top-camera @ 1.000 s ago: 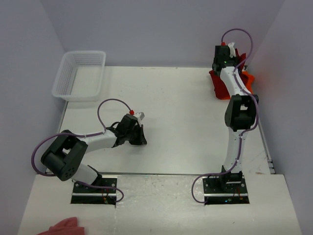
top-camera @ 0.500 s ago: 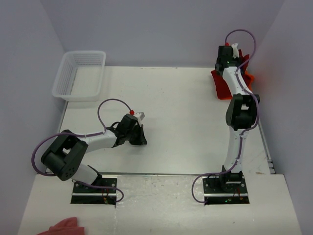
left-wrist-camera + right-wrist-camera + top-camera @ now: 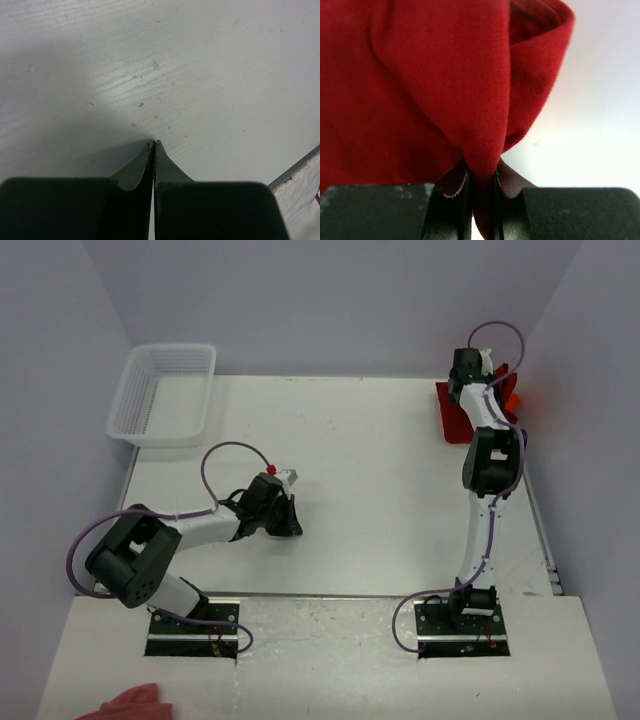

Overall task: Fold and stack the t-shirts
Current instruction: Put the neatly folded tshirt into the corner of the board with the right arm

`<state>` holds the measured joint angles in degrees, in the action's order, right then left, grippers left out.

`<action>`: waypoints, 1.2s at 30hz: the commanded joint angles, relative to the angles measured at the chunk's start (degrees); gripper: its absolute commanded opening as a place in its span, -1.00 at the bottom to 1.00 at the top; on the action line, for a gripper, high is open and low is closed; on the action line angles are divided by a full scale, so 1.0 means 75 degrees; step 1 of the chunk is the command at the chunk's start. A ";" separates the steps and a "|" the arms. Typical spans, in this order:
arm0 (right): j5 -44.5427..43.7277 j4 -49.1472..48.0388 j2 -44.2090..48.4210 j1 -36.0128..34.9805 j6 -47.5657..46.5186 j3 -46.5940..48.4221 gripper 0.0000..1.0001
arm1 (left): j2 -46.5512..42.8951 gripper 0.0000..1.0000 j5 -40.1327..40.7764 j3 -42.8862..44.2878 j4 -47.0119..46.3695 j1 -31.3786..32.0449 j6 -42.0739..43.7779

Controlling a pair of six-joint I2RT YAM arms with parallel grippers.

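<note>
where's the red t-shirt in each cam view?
Top external: red t-shirt at far right of the table, under the right arm.
Left wrist: not in it.
Right wrist: fills left and centre, fold pinched in right gripper.
Shared landmark: the right gripper holding it.

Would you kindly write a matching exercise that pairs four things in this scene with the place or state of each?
Things:
1. red shirt
2. basket
3. left pincer
4. pink cloth

Places or states:
a. far left corner of the table
b. shut and empty, over bare table
c. bottom left of the top view, nearer than the arm bases
d. pinched in the right pincer, at the far right

Pairs: 1-d, 2-a, 3-b, 4-c
</note>
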<state>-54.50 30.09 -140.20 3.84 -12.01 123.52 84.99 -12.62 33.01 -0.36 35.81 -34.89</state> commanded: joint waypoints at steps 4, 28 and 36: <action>-0.0537 -0.0202 -0.0535 0.0110 -0.0401 0.1096 -0.97 | 0.0445 -1.00 0.0288 -0.0289 0.0786 0.0135 0.0188; 0.3220 0.2282 0.3213 -0.2034 0.2691 0.0573 0.41 | -0.0819 -1.00 0.2316 0.0731 0.2321 0.0932 -0.0527; 0.5977 0.0209 0.7171 -0.3206 0.3675 -0.4627 0.98 | -0.2375 -0.87 0.3533 0.0965 0.2931 0.0955 -0.0621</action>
<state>-19.68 36.34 -92.18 -17.56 10.31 97.14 73.19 6.92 37.95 19.11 42.57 -38.41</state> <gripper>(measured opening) 0.933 0.032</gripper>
